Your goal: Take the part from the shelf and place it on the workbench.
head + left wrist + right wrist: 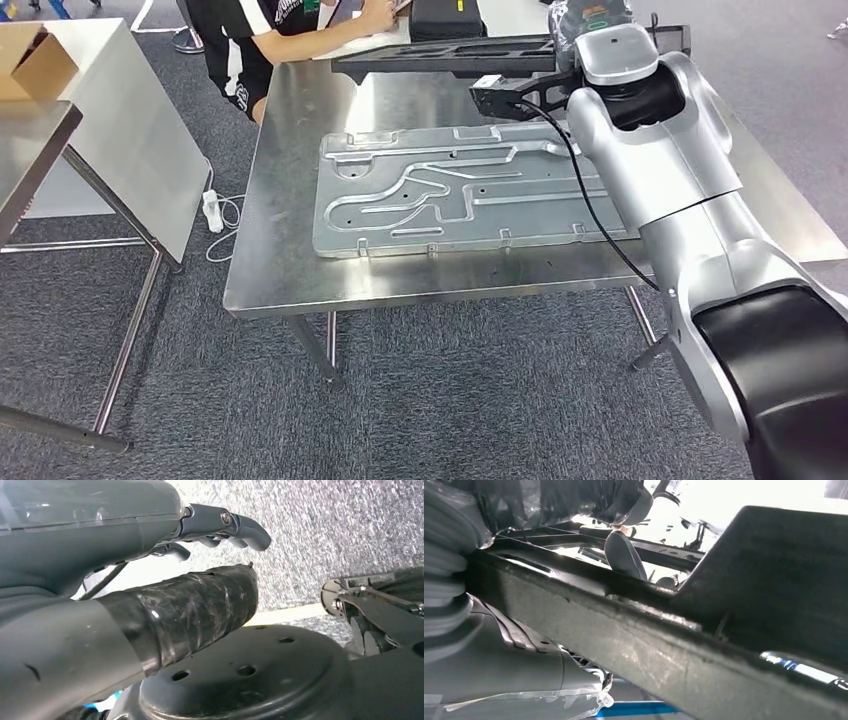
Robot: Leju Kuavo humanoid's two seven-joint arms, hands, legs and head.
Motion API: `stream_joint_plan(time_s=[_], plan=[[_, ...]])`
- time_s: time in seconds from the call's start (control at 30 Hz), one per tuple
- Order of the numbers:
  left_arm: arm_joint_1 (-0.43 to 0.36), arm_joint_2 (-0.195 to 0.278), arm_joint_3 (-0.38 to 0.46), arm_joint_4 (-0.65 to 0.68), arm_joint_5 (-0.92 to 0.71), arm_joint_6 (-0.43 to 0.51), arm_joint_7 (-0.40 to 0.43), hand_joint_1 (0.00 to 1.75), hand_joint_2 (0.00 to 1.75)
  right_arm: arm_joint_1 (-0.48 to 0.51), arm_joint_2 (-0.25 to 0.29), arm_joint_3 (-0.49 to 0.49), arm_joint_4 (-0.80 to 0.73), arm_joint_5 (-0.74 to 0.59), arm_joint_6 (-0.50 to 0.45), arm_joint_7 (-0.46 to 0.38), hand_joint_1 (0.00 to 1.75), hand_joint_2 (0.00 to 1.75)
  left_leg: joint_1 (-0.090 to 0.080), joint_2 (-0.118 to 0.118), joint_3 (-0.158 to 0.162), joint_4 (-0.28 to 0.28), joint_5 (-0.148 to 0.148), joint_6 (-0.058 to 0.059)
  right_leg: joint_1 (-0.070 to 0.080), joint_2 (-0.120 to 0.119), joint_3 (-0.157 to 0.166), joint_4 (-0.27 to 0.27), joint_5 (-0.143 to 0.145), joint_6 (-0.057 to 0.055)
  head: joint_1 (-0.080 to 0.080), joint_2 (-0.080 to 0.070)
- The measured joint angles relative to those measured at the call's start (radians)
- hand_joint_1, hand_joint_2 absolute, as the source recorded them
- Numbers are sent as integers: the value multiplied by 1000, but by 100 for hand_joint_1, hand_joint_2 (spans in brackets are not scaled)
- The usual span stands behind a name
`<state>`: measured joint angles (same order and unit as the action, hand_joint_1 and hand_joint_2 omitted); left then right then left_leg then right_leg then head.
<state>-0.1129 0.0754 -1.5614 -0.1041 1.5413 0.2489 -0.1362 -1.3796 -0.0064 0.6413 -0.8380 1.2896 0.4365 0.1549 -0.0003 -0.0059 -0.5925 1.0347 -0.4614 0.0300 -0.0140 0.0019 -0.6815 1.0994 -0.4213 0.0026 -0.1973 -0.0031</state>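
From the head view I see my right arm (pixel 650 150) reaching forward over the steel table (pixel 300 280), carrying a long black frame part (pixel 450 55) that sits above the table's far end. The part looks lifted, not set down; I cannot tell for sure whether any of it touches the top. A pressed silver panel (pixel 450 190) already lies flat in the middle of the table, nearer to me than the black part. A person (pixel 270 40) sits at the far left corner, one hand close to the part's left end. In the right wrist view the right hand (pixel 454 570) comes in at the picture's edge with the part's rail (pixel 624 645) running right against it, and a finger (pixel 624 555) curls over the rail, so I judge this hand is gripping the part, though most of the fingers are hidden. In the left wrist view the left hand (pixel 150 580) hangs low over dark parts of the robot's own body and grey carpet; its fingers (pixel 235 525) are extended and slightly bent, its taped thumb (pixel 190 610) stands apart from them, and it holds nothing. As I read it, the pick from the shelf is done and the carry is nearly done. What is left is to lower the part onto a bare stretch of table, likely beyond the panel, then release it and pull the arm back.
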Motion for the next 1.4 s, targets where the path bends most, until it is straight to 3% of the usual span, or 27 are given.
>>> stream_joint_plan(time_s=[0.13,0.2,0.3,0.33,0.37,0.4,0.47,0.53,0.6,0.7,0.8,0.83,0.87,0.9,0.97,1.03,1.1,1.23,1.4], plan=[[-2,1,0,0,2,1,1,0,0,-3,-3,0,-1,-1,0,0,175,175,-2,0,-4,6,-12,-16,2,4,15,-29,-9,-16,0,0],[0,2,0,0,3,1,1,0,0,-3,-4,0,-2,-1,-1,0,175,175,0,0,-19,43,-36,-25,-3,4,24,-35,-11,-26,0,0],[1,2,0,0,6,1,2,0,0,0,-4,0,-3,-9,-3,-2,175,175,6,1,-110,217,-104,-38,-3,6,37,-37,-20,-36,-1,0],[0,2,0,0,6,1,2,0,0,5,-4,0,-2,-15,-4,-2,175,175,7,1,-140,263,-110,-39,-3,6,42,-37,-24,-36,-1,0],[1,2,0,0,6,0,1,0,0,11,-4,0,-2,-21,-6,-3,175,175,7,1,-153,272,-95,-39,-2,7,49,-37,-29,-36,-1,0],[1,2,0,0,6,0,1,0,0,17,-4,0,-2,-26,-7,-3,175,175,7,1,-148,243,-62,-36,-1,8,57,-37,-35,-36,-1,0],[2,3,0,0,6,0,0,0,0,25,-9,0,-2,-34,-12,-4,175,175,4,1,-98,112,20,-24,0,8,74,-38,-46,-34,-1,0],[3,5,0,0,6,0,-1,0,0,29,-18,-1,-2,-41,-20,-5,175,175,-3,0,-57,18,53,-10,0,8,81,-42,-51,-28,-1,0],[2,6,-1,0,6,1,-2,0,0,35,-28,-3,-1,-55,-29,-10,175,175,-9,0,-45,-4,47,-2,0,8,82,-51,-50,-18,-1,0],[2,4,-1,0,5,1,-3,0,0,45,-48,-14,-2,-87,-44,-16,175,175,0,5,-19,-38,50,6,2,6,81,-40,-63,-3,0,0],[1,3,-1,0,2,-2,-4,0,0,53,-76,-27,-1,-109,-69,-20,175,175,1,7,-5,-46,45,17,1,4,-7,120,-126,5,0,0],[0,2,-1,0,2,-3,-4,0,0,60,-88,-31,1,-117,-76,-23,175,175,1,5,-3,-44,41,19,-1,4,-46,180,-139,8,0,0],[-1,2,-1,0,2,-3,-5,0,0,68,-100,-35,4,-124,-80,-28,175,175,2,3,0,-41,35,20,-2,4,-69,204,-133,11,0,0],[0,1,-1,0,3,-3,-6,0,0,76,-110,-38,7,-132,-83,-33,175,175,2,0,5,-37,28,19,-4,4,-73,192,-107,12,0,0],[4,-1,-1,0,5,-4,-6,0,0,88,-124,-44,11,-146,-88,-39,175,175,3,-1,13,-24,11,13,-8,1,-40,84,-29,14,0,0],[4,-2,-1,0,8,-3,-8,0,0,93,-134,-52,14,-166,-101,-44,175,175,-1,0,11,-7,-5,3,-7,-1,1,-13,8,10,0,0],[2,-2,0,0,13,-5,-17,0,0,105,-145,-65,16,-199,-115,-52,175,175,-4,0,9,0,-12,-3,-3,0,14,-37,4,3,-1,0],[2,-2,1,0,20,-17,-43,0,0,145,-179,-107,16,-275,-131,-72,175,175,-5,-1,17,-11,-10,9,-4,3,19,-44,3,-3,-1,0],[4,-1,12,0,29,-36,-76,0,0,181,-240,-160,21,-316,-138,-91,175,175,-6,-1,21,-19,-11,10,-2,4,19,-45,0,-7,-1,0]])
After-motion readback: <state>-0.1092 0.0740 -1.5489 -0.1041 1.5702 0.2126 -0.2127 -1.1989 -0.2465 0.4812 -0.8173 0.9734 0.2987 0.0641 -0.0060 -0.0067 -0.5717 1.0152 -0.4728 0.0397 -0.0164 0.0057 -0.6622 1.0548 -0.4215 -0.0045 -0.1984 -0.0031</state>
